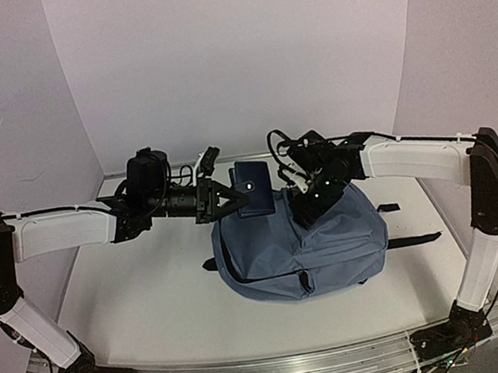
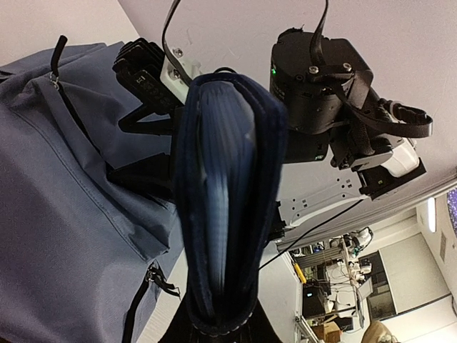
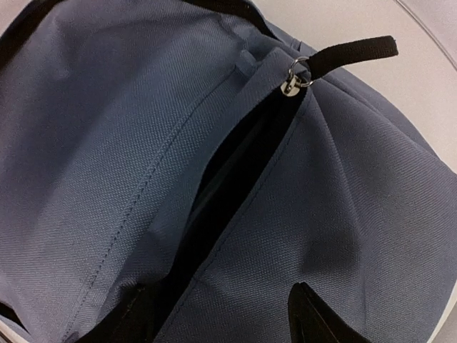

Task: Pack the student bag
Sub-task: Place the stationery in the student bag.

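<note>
Slate-blue student bag lies mid-table in the top view, its top end facing left. L gripper clamps a navy book upright just over the bag's far-left edge, prob. lined up to slide in. R gripper sits on the bag's far-right top, likely there to keep the mouth apart.

L wrist view: book edge-on, pages showing, bag at left, R gripper beyond.

R wrist view: zip opening gapes dark, zipper pull at its end. One finger is in the slit, the other outside w/ fabric between; can't tell if it pinches.
</note>
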You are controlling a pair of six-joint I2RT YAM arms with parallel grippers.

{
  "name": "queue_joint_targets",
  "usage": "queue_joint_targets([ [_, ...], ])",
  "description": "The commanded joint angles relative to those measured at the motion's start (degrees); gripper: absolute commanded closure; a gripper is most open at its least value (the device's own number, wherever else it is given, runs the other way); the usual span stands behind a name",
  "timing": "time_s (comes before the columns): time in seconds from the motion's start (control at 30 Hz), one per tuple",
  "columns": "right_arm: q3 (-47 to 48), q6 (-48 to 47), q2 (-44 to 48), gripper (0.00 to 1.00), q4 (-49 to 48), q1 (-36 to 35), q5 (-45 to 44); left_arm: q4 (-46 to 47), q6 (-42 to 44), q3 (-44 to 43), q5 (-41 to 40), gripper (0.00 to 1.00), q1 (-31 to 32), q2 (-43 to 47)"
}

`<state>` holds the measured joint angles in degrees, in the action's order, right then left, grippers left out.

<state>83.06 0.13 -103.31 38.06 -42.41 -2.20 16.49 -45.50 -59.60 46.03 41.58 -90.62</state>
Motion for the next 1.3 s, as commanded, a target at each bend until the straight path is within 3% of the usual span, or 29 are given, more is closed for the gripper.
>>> queue_joint_targets([
  [0.0,2.71,1.82,-2.6,0.35,2.28,-1.22,-1.46,2.01,0.32,0.35,-1.28,1.0,-0.09,3.5],
  [0.1,2.2,1.9,-3.45,0.41,2.82,-1.45,-0.59,1.63,0.49,0.44,-1.36,1.0,-0.28,3.52],
  [0.33,-0.62,-1.72,0.22,0.91,5.64,-1.44,-4.25,0.31,0.68,0.22,-1.6,1.0,-1.2,2.43],
  [0.4,-0.54,-2.76,2.71,0.99,6.27,-1.38,-4.77,0.18,0.6,-0.35,-1.07,1.0,-1.22,1.05],
  [0.83,1.86,-3.92,12.95,1.0,6.41,3.32,3.43,3.7,-2.36,-4.49,3.49,1.0,-0.83,-7.64],
  [1.27,0.24,-3.59,14.4,1.0,6.15,3.68,10.6,8.33,-9.37,-11.14,8.58,1.0,4.88,-18.42],
])
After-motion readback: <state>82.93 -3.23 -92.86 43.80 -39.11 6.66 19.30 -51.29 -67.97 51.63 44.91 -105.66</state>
